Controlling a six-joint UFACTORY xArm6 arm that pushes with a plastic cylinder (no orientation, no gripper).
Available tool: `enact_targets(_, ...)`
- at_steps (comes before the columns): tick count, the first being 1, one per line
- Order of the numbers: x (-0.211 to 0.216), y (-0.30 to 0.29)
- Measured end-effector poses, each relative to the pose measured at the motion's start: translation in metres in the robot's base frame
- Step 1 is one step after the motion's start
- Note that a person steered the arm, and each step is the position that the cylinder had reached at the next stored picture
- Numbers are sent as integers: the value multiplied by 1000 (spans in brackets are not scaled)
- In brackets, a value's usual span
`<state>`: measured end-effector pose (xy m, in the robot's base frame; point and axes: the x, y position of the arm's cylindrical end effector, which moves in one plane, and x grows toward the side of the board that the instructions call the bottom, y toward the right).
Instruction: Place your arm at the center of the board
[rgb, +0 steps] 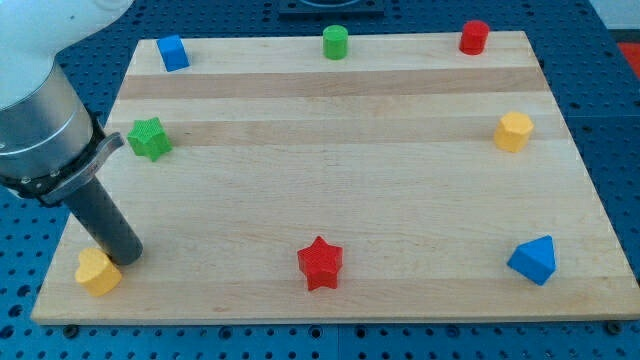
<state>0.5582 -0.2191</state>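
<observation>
My tip (126, 257) rests on the wooden board (340, 190) near its bottom left corner. It stands just right of and above a yellow block (97, 271), close to touching it. A red star (320, 263) lies to the right along the bottom edge. A green star (149, 138) lies above my tip near the left edge. The arm's grey body (40, 120) reaches in from the view's left.
A blue cube (173, 52), a green cylinder (335, 42) and a red cylinder (474, 37) line the top edge. A yellow hexagon (514, 131) sits at the right edge. A blue triangular block (533, 260) sits at the bottom right.
</observation>
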Motion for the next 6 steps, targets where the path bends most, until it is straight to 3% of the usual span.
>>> enact_targets(4,-128,47)
enact_targets(5,-148,123)
enact_targets(6,-181,245)
